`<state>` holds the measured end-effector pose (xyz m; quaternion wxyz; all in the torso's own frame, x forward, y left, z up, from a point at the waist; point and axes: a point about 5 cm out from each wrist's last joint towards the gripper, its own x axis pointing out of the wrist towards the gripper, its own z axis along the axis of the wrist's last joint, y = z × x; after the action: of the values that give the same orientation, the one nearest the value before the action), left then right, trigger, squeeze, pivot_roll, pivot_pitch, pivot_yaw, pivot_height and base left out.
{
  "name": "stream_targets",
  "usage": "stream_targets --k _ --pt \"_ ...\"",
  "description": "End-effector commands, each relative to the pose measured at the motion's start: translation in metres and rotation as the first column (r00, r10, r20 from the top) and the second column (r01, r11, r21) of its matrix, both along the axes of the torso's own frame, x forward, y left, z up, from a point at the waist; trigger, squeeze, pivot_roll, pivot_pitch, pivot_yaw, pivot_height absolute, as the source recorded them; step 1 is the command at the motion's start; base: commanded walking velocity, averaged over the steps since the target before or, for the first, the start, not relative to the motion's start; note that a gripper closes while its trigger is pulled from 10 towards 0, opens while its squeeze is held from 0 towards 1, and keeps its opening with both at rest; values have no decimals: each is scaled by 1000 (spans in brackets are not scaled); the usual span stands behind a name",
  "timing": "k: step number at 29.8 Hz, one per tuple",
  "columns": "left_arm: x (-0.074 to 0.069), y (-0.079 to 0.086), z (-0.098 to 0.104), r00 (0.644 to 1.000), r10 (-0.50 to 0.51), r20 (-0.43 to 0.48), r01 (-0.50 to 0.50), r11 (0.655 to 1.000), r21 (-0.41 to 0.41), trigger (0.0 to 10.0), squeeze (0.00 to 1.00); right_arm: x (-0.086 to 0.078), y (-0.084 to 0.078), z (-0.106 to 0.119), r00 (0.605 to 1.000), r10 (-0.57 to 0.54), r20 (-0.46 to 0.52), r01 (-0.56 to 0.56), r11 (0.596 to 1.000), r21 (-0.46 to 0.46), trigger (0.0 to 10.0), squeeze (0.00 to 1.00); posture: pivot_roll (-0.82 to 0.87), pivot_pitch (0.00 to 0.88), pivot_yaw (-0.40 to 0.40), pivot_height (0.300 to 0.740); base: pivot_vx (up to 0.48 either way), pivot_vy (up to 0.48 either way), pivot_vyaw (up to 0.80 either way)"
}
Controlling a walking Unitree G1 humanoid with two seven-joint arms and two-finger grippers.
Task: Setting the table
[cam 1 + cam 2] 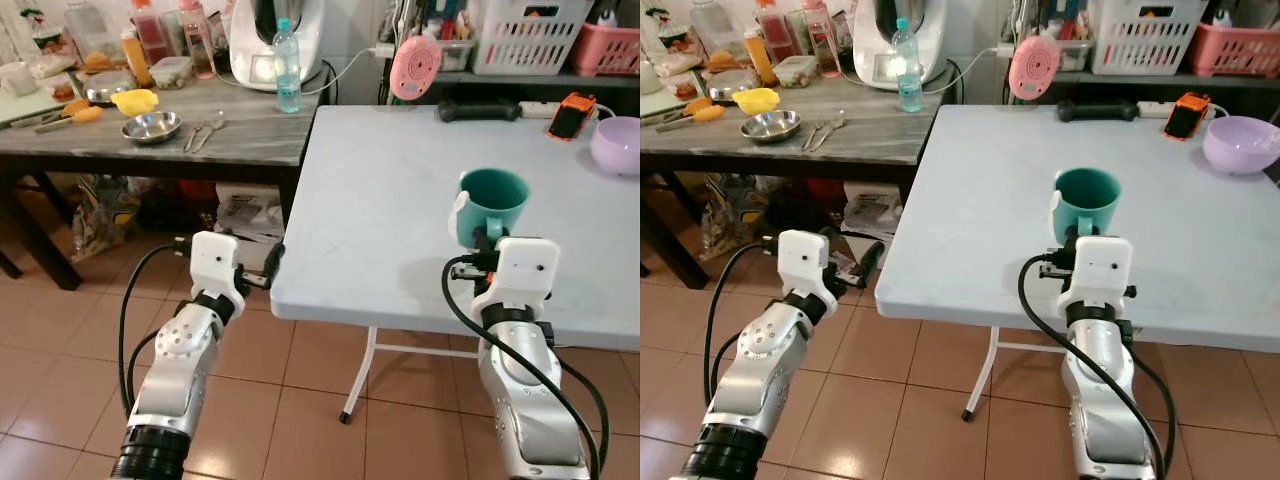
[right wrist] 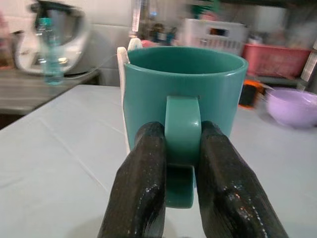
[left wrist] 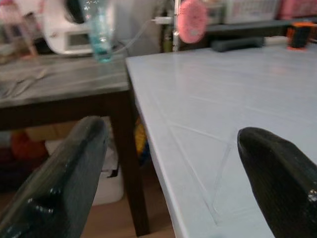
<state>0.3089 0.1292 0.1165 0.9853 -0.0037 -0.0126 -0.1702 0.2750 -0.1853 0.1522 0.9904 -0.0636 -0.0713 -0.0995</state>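
The right gripper [image 2: 181, 163] has its two black fingers [image 2: 141, 183] pinched tight on the handle of a teal mug [image 1: 492, 205], one finger on each side, so it's clamped on with basically no gap. The mug is held upright above the pale blue folding table [image 1: 380, 200], close to the table's near edge and a bit toward its right side, with the right arm reaching up to it from below that edge. Something white is stuck to the mug's outer wall on the robot's left, can't really tell what it is.

The left gripper [image 3: 173, 183] has its fingers spread wide with nothing between them. It hangs just off the near left corner of the table, a little above tabletop height, pointing across the top.

Over at the far right corner of the table there's a lilac bowl [image 1: 617, 144], and along the far edge an orange and black gadget [image 1: 571, 115] next to a dark handle-shaped thing [image 1: 478, 110]. A pink round fan [image 1: 414, 68] sits just behind the far edge.

To the left, touching the table's left edge, is a dark wooden side table [image 1: 150, 135] with a steel bowl [image 1: 151, 127], some cutlery [image 1: 203, 131], a water bottle [image 1: 287, 66] and a white kitchen appliance [image 1: 270, 40] on it.
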Motion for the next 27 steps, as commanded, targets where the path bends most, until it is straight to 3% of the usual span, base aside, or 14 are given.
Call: stream_targets --k 1,12,27 --pt "2 9 4 1000 22 14 -22 1000 18 10000 0 3 7 7 999 20 30 -20 1000 7 10000 0 -105 0 95 740 0 476 0" --pt "1 9 3 1000 9 13 -10 1000 29 10000 0 3 7 7 999 10 34 -10 1000 5 10000 0 -97 0 103 740 0 480 0" --pt "1 4 5 1000 -1 26 1 1000 28 10000 0 4 6 6 999 1 37 -1 1000 1 10000 0 -88 0 108 740 0 480 -683"
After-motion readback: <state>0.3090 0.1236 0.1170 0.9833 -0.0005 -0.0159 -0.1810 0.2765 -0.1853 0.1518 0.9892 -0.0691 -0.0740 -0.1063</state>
